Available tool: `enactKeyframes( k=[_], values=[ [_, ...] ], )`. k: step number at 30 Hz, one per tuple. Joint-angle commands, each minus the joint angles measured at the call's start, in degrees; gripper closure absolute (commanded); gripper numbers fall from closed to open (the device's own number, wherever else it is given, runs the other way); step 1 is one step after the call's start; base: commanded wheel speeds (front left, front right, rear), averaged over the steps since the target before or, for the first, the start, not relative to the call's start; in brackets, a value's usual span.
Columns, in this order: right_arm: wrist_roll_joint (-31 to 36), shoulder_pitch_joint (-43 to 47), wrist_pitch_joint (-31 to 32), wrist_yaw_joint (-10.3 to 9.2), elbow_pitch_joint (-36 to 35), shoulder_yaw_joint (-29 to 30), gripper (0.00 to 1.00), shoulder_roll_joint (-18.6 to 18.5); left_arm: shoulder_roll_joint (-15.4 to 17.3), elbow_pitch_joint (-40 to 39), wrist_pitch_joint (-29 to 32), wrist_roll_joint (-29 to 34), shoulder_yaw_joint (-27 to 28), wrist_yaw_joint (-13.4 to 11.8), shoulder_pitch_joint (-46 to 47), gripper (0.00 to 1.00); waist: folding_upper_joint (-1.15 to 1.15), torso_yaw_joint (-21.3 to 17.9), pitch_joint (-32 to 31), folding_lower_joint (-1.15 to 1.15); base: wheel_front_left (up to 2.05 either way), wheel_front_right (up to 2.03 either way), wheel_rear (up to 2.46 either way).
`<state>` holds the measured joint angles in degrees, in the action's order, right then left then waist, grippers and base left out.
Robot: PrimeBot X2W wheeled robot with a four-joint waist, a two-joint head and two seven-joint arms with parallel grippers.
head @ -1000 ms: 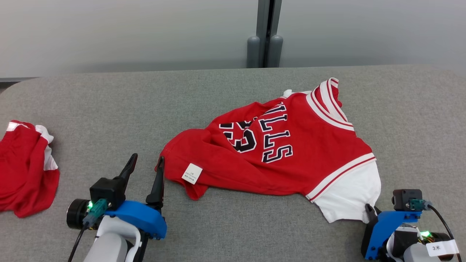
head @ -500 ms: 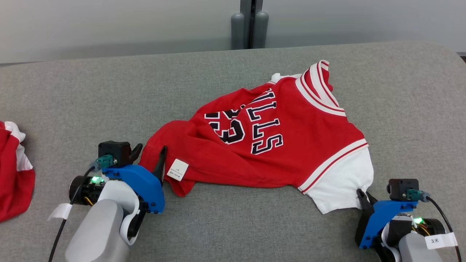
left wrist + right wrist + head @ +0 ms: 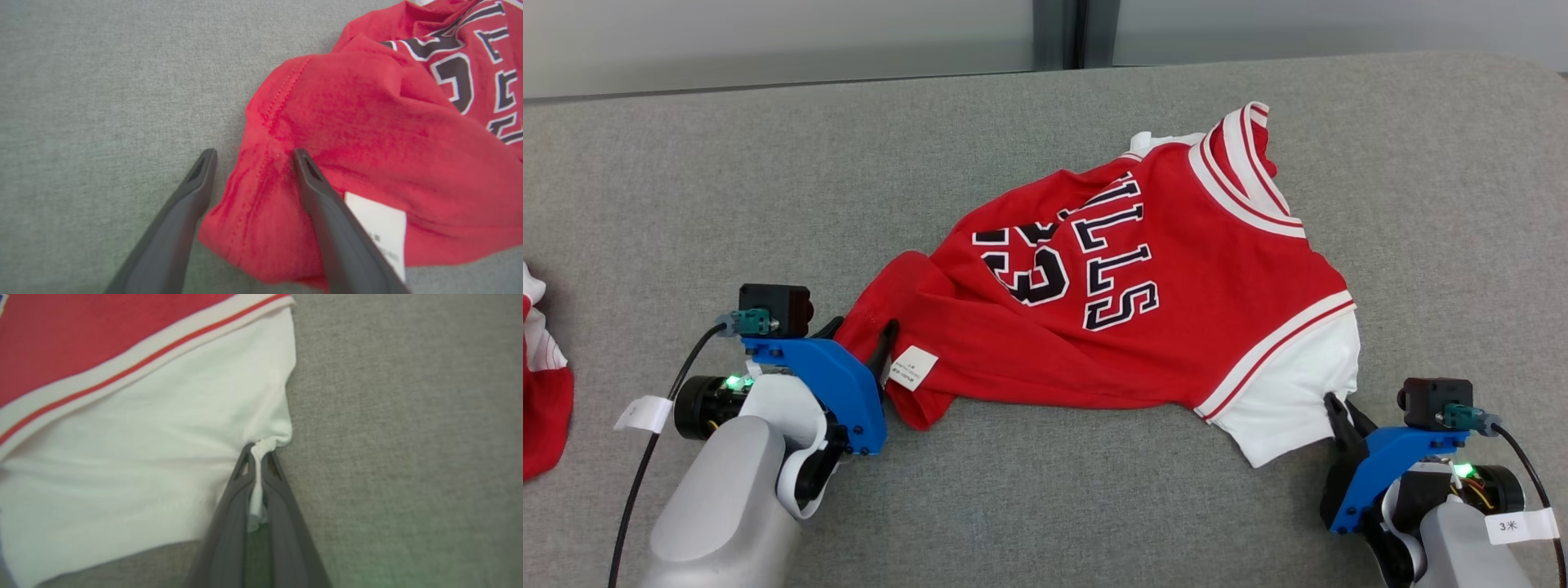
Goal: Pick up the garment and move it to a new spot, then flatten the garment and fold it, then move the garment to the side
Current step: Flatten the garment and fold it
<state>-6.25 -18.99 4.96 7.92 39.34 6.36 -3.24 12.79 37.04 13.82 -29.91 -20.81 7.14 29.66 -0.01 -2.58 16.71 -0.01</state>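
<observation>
The garment (image 3: 1160, 327), a red jersey with black-and-white lettering and white trim, lies rumpled on the grey-covered table (image 3: 768, 204), right of the middle and nearer the far edge than the front one. Its striped collar end points toward the far right, and its red hem corner reaches toward the front left. A white sleeve (image 3: 1290, 400) is the part closest to the front right.

The left gripper (image 3: 862, 331) is spread wide at the red hem corner. In the left wrist view the gripper (image 3: 254, 152) straddles the stitched edge, with one finger on bare grey cover and the other lying on the red cloth next to a white label (image 3: 912, 366). It has hold of nothing.

The right gripper (image 3: 1339, 402) is pinched tight on the edge of the white sleeve. In the right wrist view a bunched bit of white fabric is squeezed between the closed fingers (image 3: 258, 447).

There is open grey surface all along the far edge behind the jersey, a broad stretch in the left half, and a strip along the right edge. At the left edge lies a second red garment (image 3: 543, 392) with white trim, well apart from the first.

By count there are two garments, two grippers and one label.
</observation>
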Motion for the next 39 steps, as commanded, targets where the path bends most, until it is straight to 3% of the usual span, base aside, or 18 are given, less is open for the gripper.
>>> enactKeyframes(
  k=[1,4,6,7,9,13,15,17,18,19,20,26,30,34,39],
  values=[
    [0.02,1.54,2.89,-0.77,4.79,-0.47,1.0,0.63,0.4,-0.3,0.2,-0.28,-0.18,0.44,1.24,0.0,0.01,0.15,0.27,0.01,0.0,0.0,0.0],
    [-0.03,1.44,2.79,-0.76,4.98,-0.61,1.0,0.71,1.04,-0.65,0.18,-0.15,-1.2,0.41,1.78,0.0,0.01,0.16,0.55,0.01,0.0,0.0,0.0],
    [-0.14,1.3,2.67,-0.77,5.13,-0.75,1.0,0.74,1.36,-1.04,-0.83,0.37,-1.74,0.42,2.22,0.16,0.01,0.13,0.6,0.01,0.0,0.0,0.0],
    [-0.15,1.23,2.6,-0.76,5.22,-0.75,1.0,0.75,1.44,-1.13,-1.33,0.39,-1.89,0.42,2.29,0.15,0.01,0.14,0.57,0.01,0.0,0.0,0.0],
    [-0.15,1.17,2.59,-0.76,5.36,-0.67,1.0,0.75,1.55,-1.16,-2.03,0.63,-2.25,0.42,2.35,0.02,0.01,0.17,0.42,0.01,0.0,0.0,0.0],
    [-0.27,1.11,2.46,-0.76,5.65,-0.78,1.0,0.77,1.34,-0.57,-1.4,-0.16,-3.05,0.43,1.94,0.02,0.01,0.1,-0.03,0.01,0.0,0.0,0.0],
    [-0.37,1.08,2.31,-0.76,5.76,-0.88,1.0,0.77,1.49,-0.55,-1.46,-0.31,-3.37,0.44,1.94,0.22,0.01,0.05,-0.19,0.01,0.0,0.0,0.0],
    [-0.41,1.08,2.19,-0.76,5.88,-0.96,1.0,0.78,1.67,-0.83,-1.5,-0.66,-4.13,0.44,1.95,0.56,0.01,0.01,-0.31,0.01,0.0,0.0,0.0],
    [-0.41,1.1,2.15,-0.76,5.93,-1.03,1.0,0.78,1.87,-0.96,-1.73,-0.82,-4.46,0.43,1.96,0.65,0.01,-0.02,-0.37,0.01,0.0,0.0,0.0],
    [-0.41,1.14,2.14,-0.76,6.04,-1.09,1.0,0.78,2.13,-1.07,-1.87,-0.83,-4.87,0.43,1.95,0.97,0.01,-0.06,-0.44,0.01,0.0,0.0,0.0],
    [-0.4,1.2,2.07,-0.76,6.14,-1.12,1.0,0.78,2.29,-1.24,-2.25,-0.84,-5.15,0.43,1.95,1.0,0.01,-0.09,-0.56,0.01,0.0,0.0,0.0],
    [-2.01,1.95,1.01,-0.65,6.03,-1.66,1.0,0.81,2.79,-2.91,-7.47,-0.92,-6.11,0.44,1.27,1.0,0.01,-0.03,-1.7,0.01,0.0,0.0,0.0],
    [-11.01,1.19,-2.72,-0.42,1.22,-2.17,1.0,0.82,2.18,-6.28,-13.17,-4.02,-4.92,0.33,-1.3,1.0,0.01,0.23,-3.39,0.01,0.0,0.0,0.0],
    [-19.45,2.06,-4.89,-0.42,-9.25,-1.15,1.0,0.1,2.38,-12.7,-17.09,-9.81,-4.03,0.32,-4.91,1.0,0.01,0.2,-5.4,0.01,0.0,0.0,0.0],
    [-26.67,4.79,-2.23,-0.42,-28.3,1.28,1.0,0.23,4.01,-22.65,-19.19,-17.91,-2.86,0.32,-9.69,1.0,0.01,0.35,-7.87,0.01,0.0,0.0,0.0]
  ],
)
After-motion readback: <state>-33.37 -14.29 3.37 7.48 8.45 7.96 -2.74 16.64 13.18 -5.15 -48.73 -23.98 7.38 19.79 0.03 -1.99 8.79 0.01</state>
